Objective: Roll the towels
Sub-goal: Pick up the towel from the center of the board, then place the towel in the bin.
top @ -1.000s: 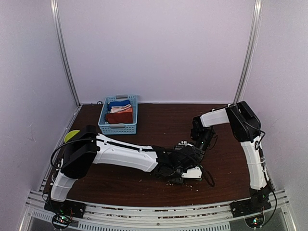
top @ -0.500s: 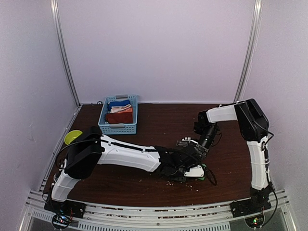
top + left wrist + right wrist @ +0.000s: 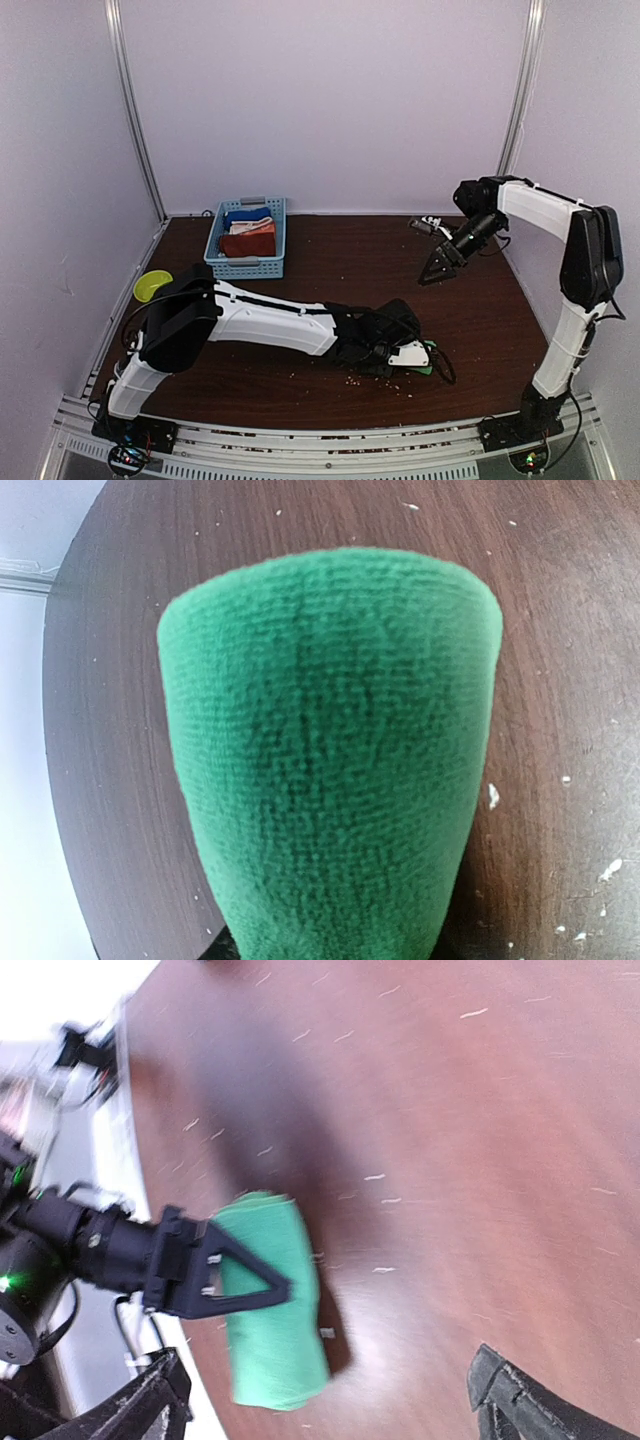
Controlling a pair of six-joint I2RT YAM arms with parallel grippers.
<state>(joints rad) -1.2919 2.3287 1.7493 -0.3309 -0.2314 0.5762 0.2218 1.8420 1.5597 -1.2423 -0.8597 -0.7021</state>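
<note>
Gripping the green towel (image 3: 330,760), left claw (image 3: 258,1285) sits mostly hidden; right claw (image 3: 437,268) gapes empty.

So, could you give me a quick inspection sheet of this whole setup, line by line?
Surface: dark brown wooden table, dotted with pale crumbs.
Job's things: bright green cloth towel, rolled, lying on the table at the left hand; rust-red cloth towel inside the light blue plastic basket.
Clutter: blue cloth in that basket; yellow-green round object at the table's left edge.
Hands: left hand low at the green roll, grip unclear; right hand raised, open, empty.
Cables: black cable looping beside the left hand.
Surroundings: pale lilac walls; metal rail along the near edge.
</note>
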